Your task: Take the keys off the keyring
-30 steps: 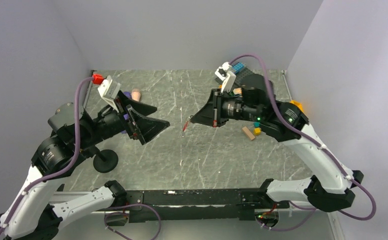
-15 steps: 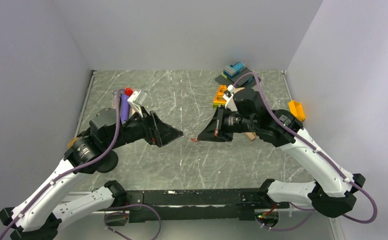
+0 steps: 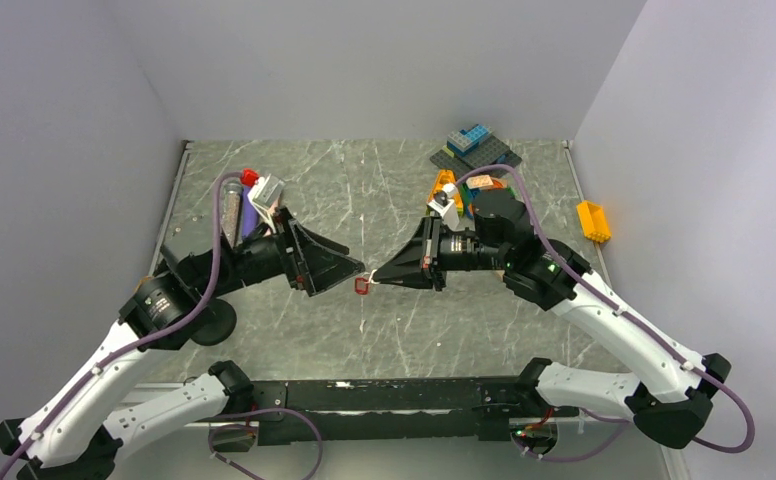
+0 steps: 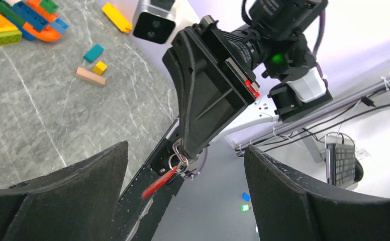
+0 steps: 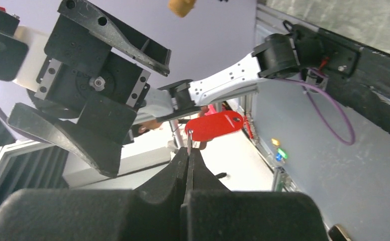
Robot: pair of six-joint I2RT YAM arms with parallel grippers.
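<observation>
Right gripper: my right gripper was pinched shut in the air above the table, its jaws pressed together on a thin silver sliver that I took for the key.
Ring: the ring sat right at my right fingertips. I could not make out its split, nor whether it carried more than one key.
Tag: the red tag hung free below the ring and touched nothing else.
Left gripper: my left gripper was spread wide and empty, facing the right one tip to tip. In its wrist view the tag hung in the gap between my left fingers, touching neither.
Step in hand: as I judged it, I was bringing the left in to take the tag side, so that each hand held one half of the pair.
Where to grip: the flat of the tag, close under the ring, looked best. A hold low on the tag would let it pivot, and one too high would catch my own right fingertips.
Approach: slow and straight, since the tag could swing at a touch and slip out before the jaws met.
Right hand's part: a firm, steady pinch, because any slack there would drop everything.
Parting: I expected the key to need walking round the coil by turning, not a plain pull apart.
Risk: thin metal twisting out of the pinch, or the ring springing loose.
Blocks: the blocks lay well apart at the far right, out of the way.
</observation>
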